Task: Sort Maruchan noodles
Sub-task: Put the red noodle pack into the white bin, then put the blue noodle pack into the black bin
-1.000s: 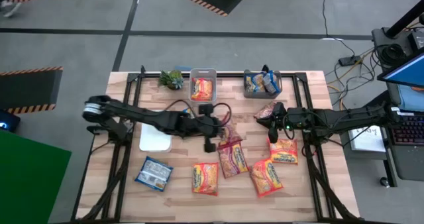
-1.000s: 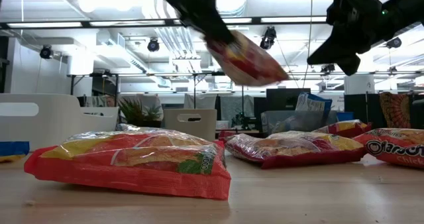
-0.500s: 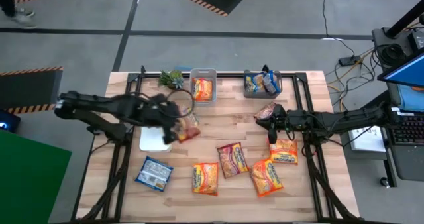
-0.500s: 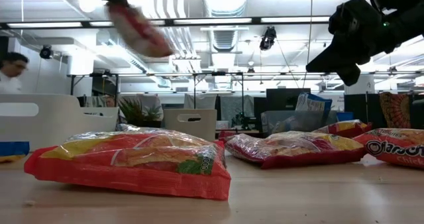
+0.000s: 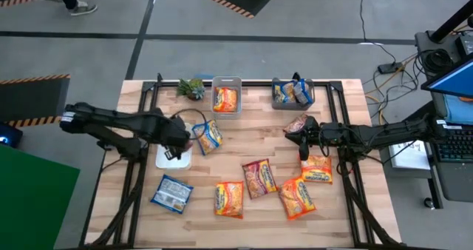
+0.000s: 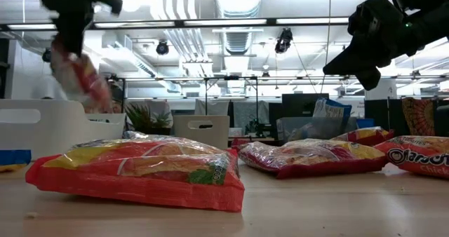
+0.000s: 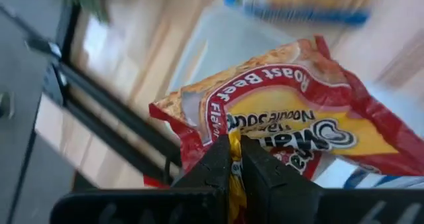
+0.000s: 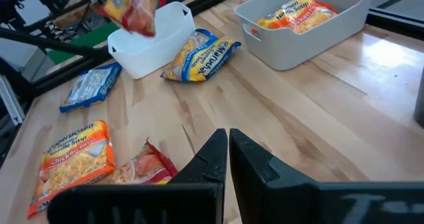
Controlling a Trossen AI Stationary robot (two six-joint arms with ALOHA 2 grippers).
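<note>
My left gripper [image 5: 182,139] is over the white bin [image 5: 171,160] at the table's left, shut on a red-and-yellow Maruchan packet [image 7: 298,118]. That packet [image 6: 81,79] hangs above the bin. A blue-and-yellow packet [image 5: 209,137] lies flat beside the bin. Loose packets lie on the near half of the table: blue-white [image 5: 172,193], orange [image 5: 229,198], red-pink [image 5: 259,177], and two orange ones [image 5: 297,197] [image 5: 318,169]. My right gripper [image 8: 225,144] hovers shut at the right, with nothing in it, near a red packet [image 5: 295,124]. My left gripper pinches the red-and-yellow packet between its two fingers, at one edge [image 7: 233,132] about midway along it. The fingers slant steeply down from above. The packet hangs below them, tilted, clear of the table and of the white bin.
At the far edge stand a grey bin [image 5: 226,82] holding an orange packet, a second grey bin [image 5: 293,102] holding blue packets, and a small green plant [image 5: 191,87]. Bare wood lies in the table's middle, between the two arms.
My left gripper has carried the red-and-yellow packet from the table's middle toward the left edge, to above the white bin. It has tipped from nearly level to pointing steeply down. The packet, lifted clear throughout, now hangs below it.
</note>
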